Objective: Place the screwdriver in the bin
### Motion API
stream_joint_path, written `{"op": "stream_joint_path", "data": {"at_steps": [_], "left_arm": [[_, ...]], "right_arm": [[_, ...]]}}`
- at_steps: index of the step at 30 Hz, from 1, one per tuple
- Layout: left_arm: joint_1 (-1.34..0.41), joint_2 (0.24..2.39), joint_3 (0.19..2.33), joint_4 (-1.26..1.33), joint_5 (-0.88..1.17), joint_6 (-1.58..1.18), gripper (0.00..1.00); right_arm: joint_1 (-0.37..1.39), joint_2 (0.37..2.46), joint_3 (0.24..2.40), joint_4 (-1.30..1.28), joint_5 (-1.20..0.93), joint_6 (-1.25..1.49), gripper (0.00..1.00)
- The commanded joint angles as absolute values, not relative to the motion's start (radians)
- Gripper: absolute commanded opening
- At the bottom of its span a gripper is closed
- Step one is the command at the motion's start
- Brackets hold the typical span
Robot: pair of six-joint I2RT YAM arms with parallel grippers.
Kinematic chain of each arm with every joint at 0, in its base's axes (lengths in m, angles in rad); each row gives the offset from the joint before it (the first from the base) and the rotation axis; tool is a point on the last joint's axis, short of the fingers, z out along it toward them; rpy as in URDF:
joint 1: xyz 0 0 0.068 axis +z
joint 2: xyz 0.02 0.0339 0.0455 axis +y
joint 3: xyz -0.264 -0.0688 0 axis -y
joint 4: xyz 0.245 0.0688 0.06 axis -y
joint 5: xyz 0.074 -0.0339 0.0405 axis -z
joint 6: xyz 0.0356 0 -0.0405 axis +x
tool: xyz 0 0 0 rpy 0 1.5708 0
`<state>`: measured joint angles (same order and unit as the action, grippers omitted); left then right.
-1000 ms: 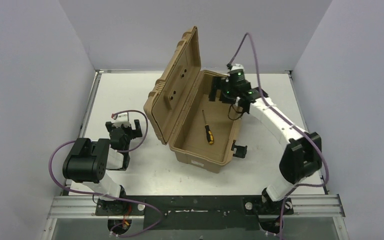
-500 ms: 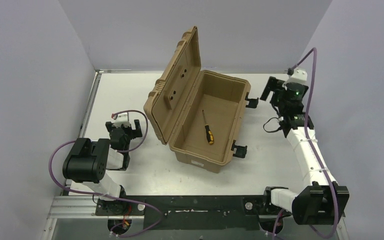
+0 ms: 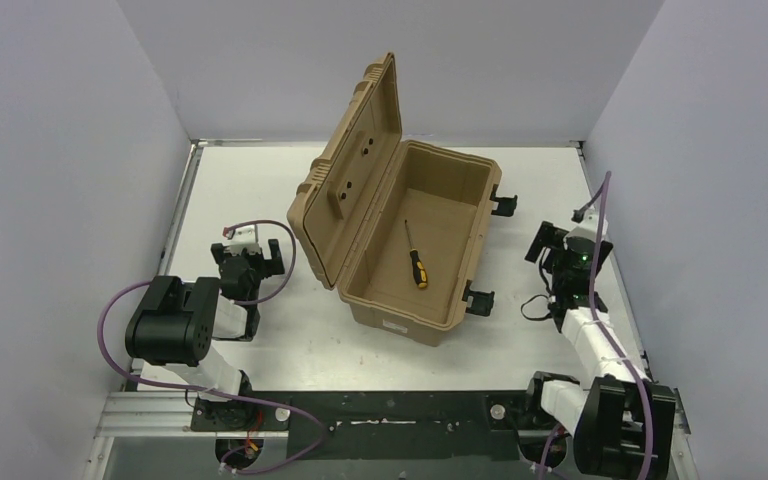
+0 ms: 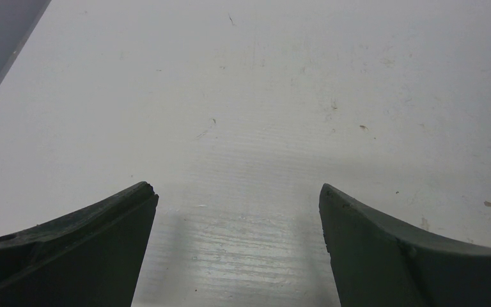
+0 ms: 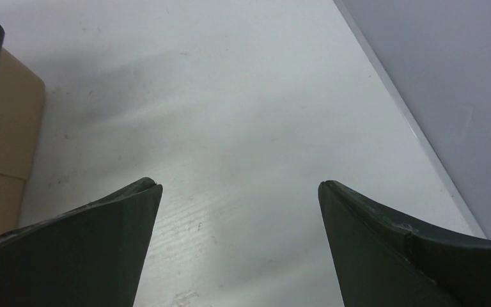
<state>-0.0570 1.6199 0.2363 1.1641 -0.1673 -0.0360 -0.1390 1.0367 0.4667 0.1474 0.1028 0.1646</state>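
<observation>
Screwdriver is lying flat on the floor of the open bin, mid-frame, so I'd call this done. Right gripper and left gripper both have jaws spread and empty. Just park them clear of the lid.

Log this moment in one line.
screwdriver: lying in bin | lid: up | left gripper: jaws open, empty | right gripper: jaws open, empty

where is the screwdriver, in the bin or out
In. The screwdriver lies flat on the floor of the open bin, lid raised.
</observation>
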Motion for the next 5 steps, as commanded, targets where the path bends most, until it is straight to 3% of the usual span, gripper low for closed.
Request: {"op": "stream_joint_path", "data": {"at_steps": [1, 5], "left_arm": [[-0.058, 1.616, 0.255, 1.215, -0.161, -0.027, 0.97], [-0.058, 1.617, 0.255, 1.218, -0.160, -0.028, 0.97]], "right_arm": [[-0.152, 1.029, 0.416, 0.373, 0.063, 0.188, 1.00], [-0.153, 1.044, 0.407, 0.396, 0.052, 0.191, 1.00]]}}
